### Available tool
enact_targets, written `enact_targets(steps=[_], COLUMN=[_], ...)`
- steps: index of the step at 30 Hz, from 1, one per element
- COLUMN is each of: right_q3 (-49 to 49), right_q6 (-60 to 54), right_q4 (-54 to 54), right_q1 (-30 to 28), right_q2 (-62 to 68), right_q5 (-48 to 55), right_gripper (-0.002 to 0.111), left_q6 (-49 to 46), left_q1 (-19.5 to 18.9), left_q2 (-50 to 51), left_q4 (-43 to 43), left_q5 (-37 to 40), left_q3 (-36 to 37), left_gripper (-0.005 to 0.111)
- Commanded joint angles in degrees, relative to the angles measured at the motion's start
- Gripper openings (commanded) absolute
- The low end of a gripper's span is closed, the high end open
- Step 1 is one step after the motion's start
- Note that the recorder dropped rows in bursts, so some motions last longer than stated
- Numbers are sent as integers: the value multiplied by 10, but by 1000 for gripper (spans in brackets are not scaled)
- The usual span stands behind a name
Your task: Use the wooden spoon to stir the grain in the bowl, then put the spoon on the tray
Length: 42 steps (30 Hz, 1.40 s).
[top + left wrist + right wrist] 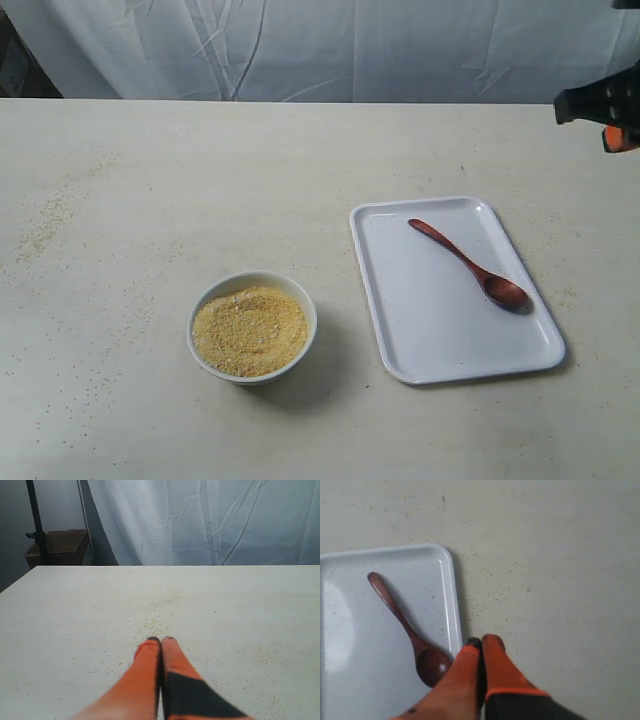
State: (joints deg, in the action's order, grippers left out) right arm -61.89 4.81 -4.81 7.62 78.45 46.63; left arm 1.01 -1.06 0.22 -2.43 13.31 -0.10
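Note:
The dark reddish-brown wooden spoon (470, 265) lies diagonally on the white tray (420, 340), head toward the near right; the right wrist view shows the spoon (407, 630) on the tray (350, 680) too. Left of the tray stands the white bowl (300, 305), filled with yellow grain (250, 330). My right gripper (481, 641) is shut and empty, raised beside the tray's right rim; the exterior view shows only part of it (605, 115) at the right edge. My left gripper (160, 639) is shut and empty over bare table, out of the exterior view.
Loose grain is scattered on the table (45, 225) at the far left and in front of the left gripper (160, 615). A white cloth backdrop (320, 50) hangs behind the table's far edge. A brown box (57, 547) sits off the table.

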Motion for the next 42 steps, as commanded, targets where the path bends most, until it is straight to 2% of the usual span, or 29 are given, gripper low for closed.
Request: enact_targets(steps=[1,8,12,18,23,42], right_q3=[69,208,275,382,428,435], right_q6=[12,12,12,12,12,12], right_q4=[-14,-14,-12,-12,-12,-9], right_q1=[-3,-3,-3,-3,-3,-3], right_q2=[-119,-363,-497,-621,-659,-662], right_q5=[-27,-123,-141,-165,-146,-153], right_gripper=[0,0,0,0,0,0], left_q6=[0,0,0,0,0,0], left_q1=[-1,-1,-1,-1,-1,-1], left_q2=[-2,-2,-2,-2,-2,-2], left_q4=[-1,-1,-1,-1,-1,-1], left_q5=[-1,-1,-1,-1,-1,-1], left_q3=[1,1,1,1,1,1], left_gripper=[0,0,0,0,0,0])
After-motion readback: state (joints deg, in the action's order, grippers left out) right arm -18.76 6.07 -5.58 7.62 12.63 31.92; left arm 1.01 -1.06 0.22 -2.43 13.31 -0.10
